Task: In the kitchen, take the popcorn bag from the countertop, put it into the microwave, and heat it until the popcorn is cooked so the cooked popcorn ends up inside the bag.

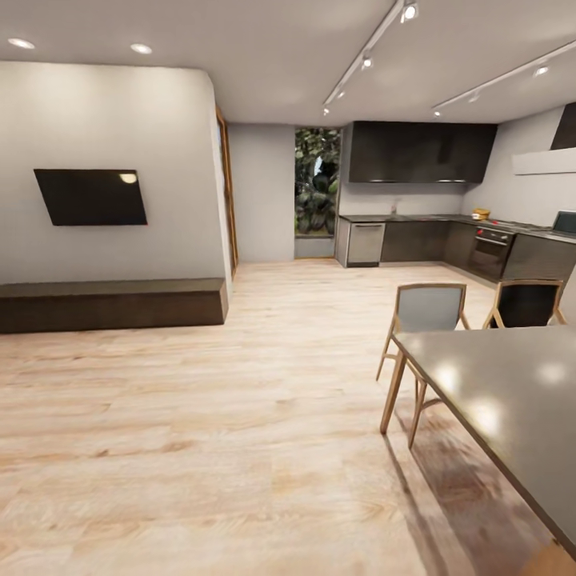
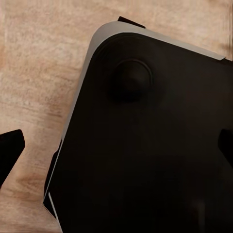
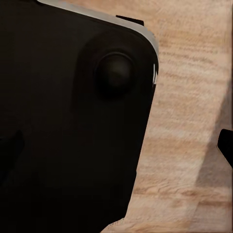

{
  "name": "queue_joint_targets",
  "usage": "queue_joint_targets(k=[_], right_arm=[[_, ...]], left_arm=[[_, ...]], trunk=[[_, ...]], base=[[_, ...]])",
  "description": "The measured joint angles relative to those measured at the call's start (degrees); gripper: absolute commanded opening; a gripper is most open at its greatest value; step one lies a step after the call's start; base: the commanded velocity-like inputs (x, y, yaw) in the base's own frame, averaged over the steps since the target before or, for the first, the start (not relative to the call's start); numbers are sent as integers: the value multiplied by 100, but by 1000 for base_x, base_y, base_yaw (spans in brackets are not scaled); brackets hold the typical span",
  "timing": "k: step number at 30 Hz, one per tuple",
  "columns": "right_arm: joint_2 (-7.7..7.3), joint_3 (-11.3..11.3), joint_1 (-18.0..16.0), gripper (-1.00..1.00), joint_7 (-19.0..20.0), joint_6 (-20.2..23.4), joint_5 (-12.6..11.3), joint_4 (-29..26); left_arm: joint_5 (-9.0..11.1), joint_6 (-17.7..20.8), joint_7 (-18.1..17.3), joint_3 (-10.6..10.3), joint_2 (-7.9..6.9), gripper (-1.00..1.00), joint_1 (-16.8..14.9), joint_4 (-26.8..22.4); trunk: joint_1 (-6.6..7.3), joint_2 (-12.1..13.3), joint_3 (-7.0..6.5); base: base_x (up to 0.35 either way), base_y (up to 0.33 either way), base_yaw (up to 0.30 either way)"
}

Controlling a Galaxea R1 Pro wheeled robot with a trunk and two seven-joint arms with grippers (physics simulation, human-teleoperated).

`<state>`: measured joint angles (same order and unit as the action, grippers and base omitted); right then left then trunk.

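Far across the room, the grey countertop (image 1: 416,218) runs along the back wall and turns down the right side over dark cabinets. A small tan object (image 1: 481,214) sits on it near the corner, too small to identify as the popcorn bag. A pale blue-green box, probably the microwave (image 1: 566,222), is cut off by the picture's right edge. My left gripper (image 2: 118,148) hangs open over the robot's black base (image 2: 145,145) and the wooden floor. My right gripper (image 3: 118,148) is open above the same base; one fingertip (image 3: 226,145) shows against the floor.
A grey dining table (image 1: 512,400) with two wooden chairs (image 1: 424,320) fills the near right. A black built-in oven (image 1: 490,250) sits under the right counter. A long dark bench (image 1: 112,304) and a wall screen (image 1: 90,196) are at the left. Wooden floor (image 1: 264,384) stretches toward the kitchen.
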<state>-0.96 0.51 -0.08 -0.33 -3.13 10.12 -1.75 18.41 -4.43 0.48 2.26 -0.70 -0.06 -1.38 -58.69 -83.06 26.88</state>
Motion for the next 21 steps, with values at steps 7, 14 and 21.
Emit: queue_joint_targets(k=[7,14,21], right_arm=[[0,0,0,100,-1,0,-3,0],[0,0,0,100,-5,0,-3,0],[0,0,0,100,-7,9,-1,0]], left_arm=[[-1,-1,-1,0,-2,100,0,0],[7,4,0,0,-37,100,0,0],[16,9,6,0,-54,100,1,0]], trunk=[[0,0,0],[0,0,0],[0,0,0]], base=[[328,90,0],[328,135,0],[328,139,0]])
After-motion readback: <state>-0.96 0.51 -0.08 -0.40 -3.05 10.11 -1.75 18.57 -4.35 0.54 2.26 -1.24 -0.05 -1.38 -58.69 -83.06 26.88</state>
